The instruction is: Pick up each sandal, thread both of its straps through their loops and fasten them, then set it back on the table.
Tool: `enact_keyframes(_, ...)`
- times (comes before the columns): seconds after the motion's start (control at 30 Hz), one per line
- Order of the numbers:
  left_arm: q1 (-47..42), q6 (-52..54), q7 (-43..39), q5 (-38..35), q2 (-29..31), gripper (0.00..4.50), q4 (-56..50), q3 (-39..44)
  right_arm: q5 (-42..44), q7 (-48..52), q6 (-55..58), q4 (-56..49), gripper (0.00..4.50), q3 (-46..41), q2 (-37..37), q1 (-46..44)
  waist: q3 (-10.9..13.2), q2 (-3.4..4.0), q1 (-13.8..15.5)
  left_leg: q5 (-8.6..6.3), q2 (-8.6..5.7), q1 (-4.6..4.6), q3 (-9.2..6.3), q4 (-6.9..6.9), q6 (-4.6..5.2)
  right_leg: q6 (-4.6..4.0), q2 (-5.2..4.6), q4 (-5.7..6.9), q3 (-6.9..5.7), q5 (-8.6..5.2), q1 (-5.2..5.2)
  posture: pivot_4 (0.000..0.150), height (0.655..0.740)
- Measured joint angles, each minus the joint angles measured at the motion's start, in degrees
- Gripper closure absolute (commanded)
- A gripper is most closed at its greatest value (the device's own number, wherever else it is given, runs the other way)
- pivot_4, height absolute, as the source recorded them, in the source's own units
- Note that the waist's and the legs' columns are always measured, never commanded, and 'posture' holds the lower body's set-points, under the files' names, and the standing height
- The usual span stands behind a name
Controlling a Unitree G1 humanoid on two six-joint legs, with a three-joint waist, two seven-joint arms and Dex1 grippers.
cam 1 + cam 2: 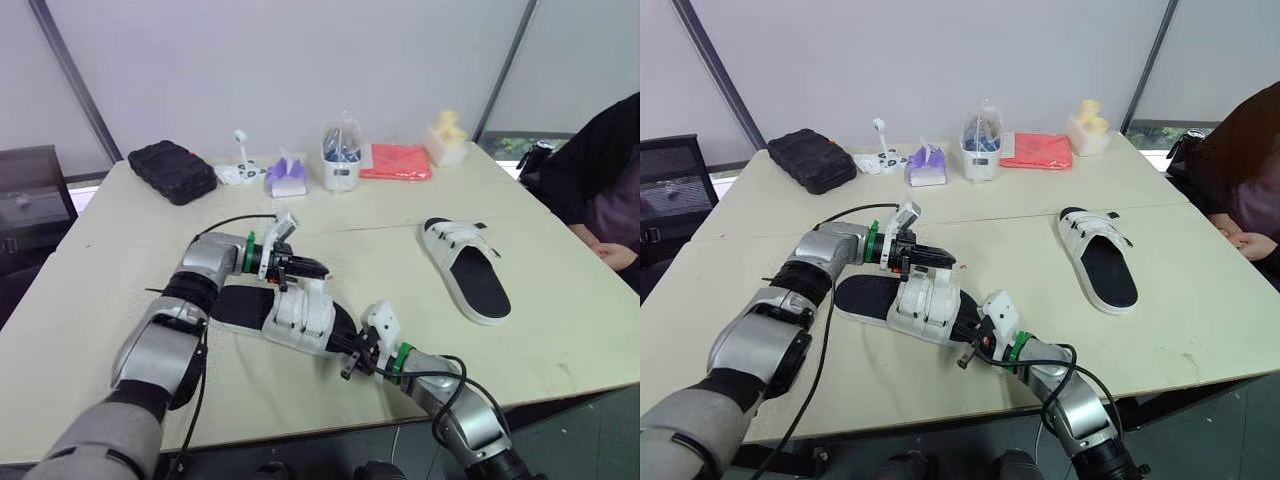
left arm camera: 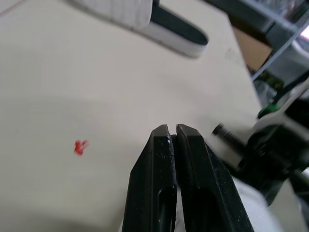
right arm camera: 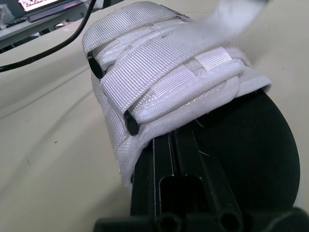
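Just beside the left fingers (image 2: 157, 164), shut on its strap end, the near sandal (image 1: 300, 318) lies on the desk (image 1: 80, 280), its long axis running toward the right fingers (image 3: 154, 164), closed and tucked under its straps (image 3: 169, 63).

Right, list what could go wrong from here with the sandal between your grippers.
1. The right gripper sits wedged under the white upper of the near sandal. Pulling it out may drag the sandal toward the front edge of the table.
2. The left gripper is shut with no strap visible between its tips, so the loose strap end may not be gripped and could come unthreaded.
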Motion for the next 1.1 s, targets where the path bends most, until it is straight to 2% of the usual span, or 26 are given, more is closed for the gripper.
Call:
enact_keyframes(0.17, -2.19, -6.52, -0.78, 4.39, -1.81, 4.47, 6.15, -0.39, -0.11, -1.20, 0.02, -0.62, 4.50, 0.00, 0.31, 0.81, -0.03, -0.03, 0.01, 0.00, -0.01, 0.01, 0.00, 0.03, 0.00, 0.05, -0.01, 0.00, -0.02, 0.01, 0.06, 0.150, 0.7400)
enact_keyframes(0.3, -2.39, -9.09, 1.13, 7.48, -2.35, 3.08, 9.34, -0.13, -0.13, -1.64, 0.09, -1.13, 4.50, 0.00, 0.49, 1.34, -0.03, -0.04, -0.03, 0.00, -0.01, 0.01, -0.01, 0.03, 0.01, 0.10, 0.02, 0.02, -0.04, -0.01, 0.05, 0.150, 0.7400)
enact_keyframes(0.37, -2.39, -9.47, 2.04, 8.37, -2.46, 2.10, 10.66, 0.56, -0.13, -1.64, 0.10, -1.37, 4.50, -0.02, 0.48, 1.47, -0.02, -0.06, -0.04, 0.00, -0.01, 0.00, -0.01, 0.02, 0.01, 0.22, 0.07, 0.04, -0.06, -0.08, 0.04, 0.150, 0.7400)
enact_keyframes(0.4, -2.42, -9.88, 2.17, 8.77, -2.49, 1.46, 10.83, 0.92, -0.13, -1.63, 0.12, -1.46, 4.50, -0.02, 0.47, 1.49, -0.02, -0.06, -0.05, 0.00, -0.01, 0.00, -0.02, 0.02, 0.01, 0.21, 0.08, 0.04, -0.06, -0.08, 0.05, 0.150, 0.7400)
enact_keyframes(0.5, -2.56, -10.20, 3.11, 8.89, -3.03, 0.04, 11.27, 2.15, -0.13, -1.61, 0.13, -1.53, 4.50, -0.05, 0.43, 1.48, -0.02, -0.06, -0.05, 0.00, -0.03, 0.00, -0.02, 0.01, 0.01, 0.19, 0.07, 0.05, -0.07, -0.07, 0.05, 0.150, 0.7400)
enact_keyframes(0.7, -3.36, -9.72, 8.48, 7.42, -3.06, 0.04, 12.15, 8.48, -0.30, -1.79, 0.71, -3.28, 4.50, -0.16, -0.74, 1.38, 0.03, -0.13, 0.04, 0.00, -0.08, -0.07, -0.06, 0.05, 0.01, 0.25, 0.06, 0.07, -0.09, -0.09, 0.01, 0.150, 0.7400)
enact_keyframes(0.8, -4.35, -7.29, 9.17, 4.04, -0.17, 0.04, 9.60, 13.53, -0.69, -2.20, 2.01, -5.26, 4.50, -0.68, -2.04, 1.75, 0.09, -0.17, -0.12, 0.00, -0.10, -0.16, -0.06, 0.06, 0.01, 0.24, 0.04, 0.09, -0.10, -0.06, -0.08, 0.150, 0.7400)
enact_keyframes(0.9, -1.97, -5.75, 10.70, 1.57, 2.35, 0.04, 0.93, 16.72, -0.60, -2.61, 3.70, -7.42, 4.50, -2.86, -4.20, 2.29, 0.09, -0.14, -0.10, 0.00, -0.10, -0.16, -0.06, 0.03, 0.01, 0.23, 0.00, 0.10, -0.09, -0.05, -0.10, 0.150, 0.7400)
enact_keyframes(0.97, 2.92, -3.16, 14.04, -0.39, 2.55, 0.04, -7.63, 18.72, -0.26, -2.57, 4.63, -8.63, 4.50, -4.82, -6.12, 2.03, 0.09, -0.12, 0.02, 0.00, -0.12, -0.16, -0.07, 0.02, 0.00, 0.23, -0.04, 0.11, -0.06, -0.05, -0.09, 0.150, 0.7400)
enact_keyframes(1.1, 18.11, 0.44, 26.94, -3.06, -0.40, 0.04, -30.06, 23.30, -0.26, -3.01, 5.53, -10.02, 4.50, -9.42, -9.51, 0.94, 0.12, -0.11, -0.02, 0.00, -0.12, -0.27, -0.05, 0.03, 0.00, 0.22, -0.14, 0.12, 0.14, -0.02, -0.26, 0.150, 0.7400)
